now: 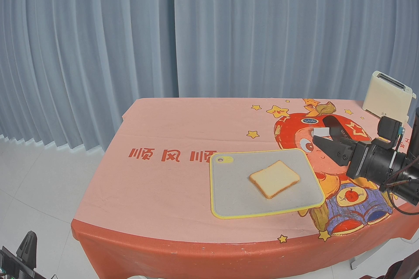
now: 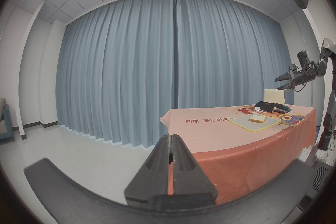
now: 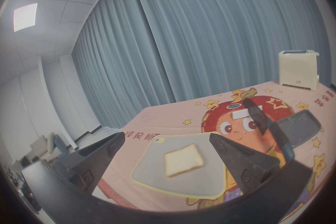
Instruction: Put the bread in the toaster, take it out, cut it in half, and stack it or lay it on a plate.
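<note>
1. One bread slice (image 1: 274,178) lies flat on the single cutting board (image 1: 235,201).
2. The right gripper (image 1: 321,129) hovers beside the board, spread wide and empty. The left gripper (image 2: 170,161) is closed on nothing, away from the table.
3. One toaster (image 1: 388,97) stands far behind.
4. Risk: pinching the flat, soft slice may crumple it or push it off the board.

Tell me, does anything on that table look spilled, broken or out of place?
Nothing stands out. The bread slice lies flat and whole on the cutting board, the toaster stands upright near the far right corner, and no crumbs or spills show on the tablecloth.
</note>
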